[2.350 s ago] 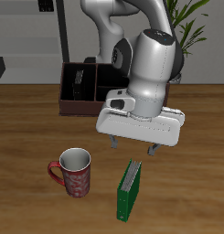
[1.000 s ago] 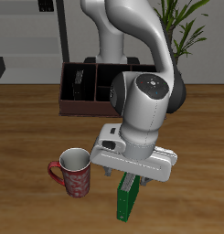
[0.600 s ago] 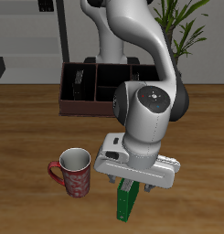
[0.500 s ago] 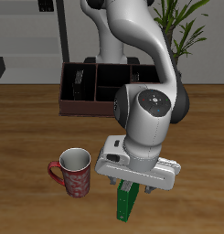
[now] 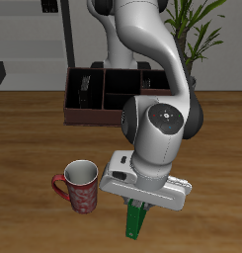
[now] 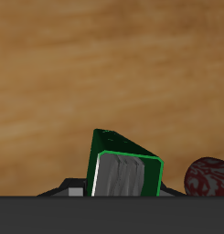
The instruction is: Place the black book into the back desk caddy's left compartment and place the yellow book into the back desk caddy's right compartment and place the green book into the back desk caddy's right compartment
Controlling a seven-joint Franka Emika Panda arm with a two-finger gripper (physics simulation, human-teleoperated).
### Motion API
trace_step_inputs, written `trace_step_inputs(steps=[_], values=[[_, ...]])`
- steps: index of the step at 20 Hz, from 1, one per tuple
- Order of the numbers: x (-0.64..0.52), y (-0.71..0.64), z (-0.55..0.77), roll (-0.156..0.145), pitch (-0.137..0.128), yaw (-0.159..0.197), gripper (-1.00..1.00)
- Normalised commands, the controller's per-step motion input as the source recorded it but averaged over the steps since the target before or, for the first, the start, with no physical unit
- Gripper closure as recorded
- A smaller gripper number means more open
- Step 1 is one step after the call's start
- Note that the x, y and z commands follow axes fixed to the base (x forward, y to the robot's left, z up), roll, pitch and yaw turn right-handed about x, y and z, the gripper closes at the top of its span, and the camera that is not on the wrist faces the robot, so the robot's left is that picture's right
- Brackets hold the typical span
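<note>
Green book beside mug; back desk caddy behind.

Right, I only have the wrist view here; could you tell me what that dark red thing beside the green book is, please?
Observer: A red mug, standing upright beside the green book, apart from it.
Operator: Thanks, and where is the caddy?
Observer: The caddy sits farther back on the table, behind the arm.
Operator: Is the gripper over the book?
Observer: Yes, the gripper hangs right over the book's top; its fingers are hidden.
</note>
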Motion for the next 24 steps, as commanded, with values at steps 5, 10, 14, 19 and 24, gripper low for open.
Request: trace_step_inputs(steps=[5,10,14,19,24], values=[[-0.21,0.01,0.27,0.009,-0.033,0.001,1.0],[-0.22,0.05,0.38,0.003,-0.046,0.03,1.0],[-0.44,0.14,0.64,0.021,-0.086,-0.008,1.0],[-0.64,0.23,0.57,0.02,-0.07,0.079,1.0],[-0.85,0.12,0.79,-0.028,-0.179,0.085,1.0]])
